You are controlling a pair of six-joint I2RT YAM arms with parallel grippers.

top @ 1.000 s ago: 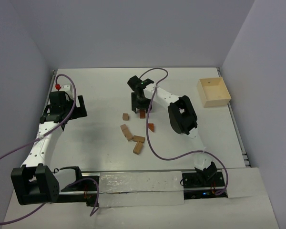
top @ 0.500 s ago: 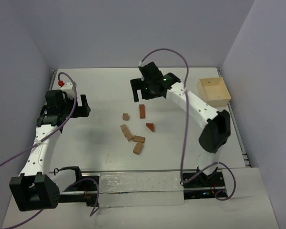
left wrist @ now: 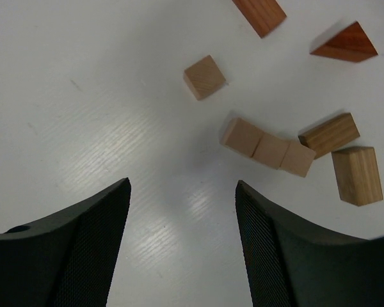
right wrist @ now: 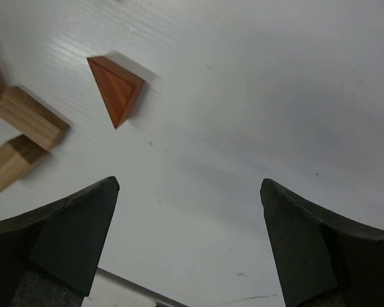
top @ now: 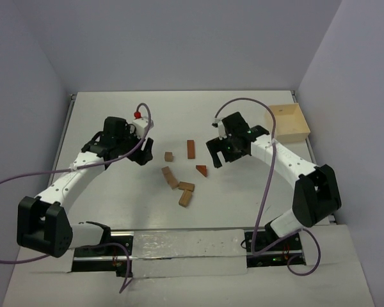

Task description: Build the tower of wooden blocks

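Wood blocks (top: 170,177) are lying loose near the middle of the table (top: 115,109). None is sitting on another, so no tower is standing. Each piece is resting flat on the white surface.

A reddish bar (top: 191,149) is lying farthest from the arm bases, its long side pointing away from them. A small cube (left wrist: 204,77) is sitting to its left, apart from it. A triangular wedge (right wrist: 117,86), the darkest red-brown piece, is lying to the right of the group and a little nearer the bases. It is touching none of the other blocks.

Closer in, a pale row (left wrist: 267,148) of three cube-like segments is lying at a slant. Whether it is one bar or three cubes pressed together cannot be told. A tan bar (left wrist: 329,135) is sitting just beside the near end of that row, and a cuboid (left wrist: 356,175) is lying just beside the tan bar, nearest the bases.

The left gripper (left wrist: 182,188) is hovering over bare table to the left of the blocks, near the small cube. Its jaws are spread wide with only table showing between them.

The right gripper (right wrist: 189,185) is hanging to the right of the wedge. It too is opened wide over bare surface, with the wedge and two tan pieces showing beyond its left finger.

A pale box (top: 289,136) is sitting at the far right corner of the table, well apart from the blocks. Purple cables (top: 256,192) are looping along both arms.
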